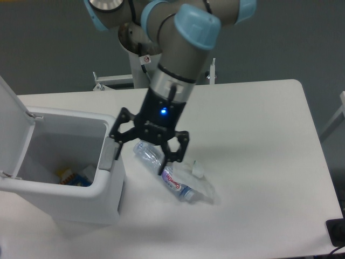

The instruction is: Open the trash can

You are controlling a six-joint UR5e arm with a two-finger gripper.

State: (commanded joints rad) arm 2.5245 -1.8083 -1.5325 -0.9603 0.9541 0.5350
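Observation:
The white trash can (91,208) stands at the table's front left with its lid (12,127) swung up on the left side, so the inside shows with some coloured litter at the bottom. A grey button tab (107,159) sits on its right rim. My gripper (141,157) hangs open just right of that rim, its left fingertip close beside the tab, with nothing between the fingers.
A crushed clear plastic bottle (175,179) lies on the white table (253,140) right under and to the right of the gripper. A white metal frame (116,80) stands behind the table's far edge.

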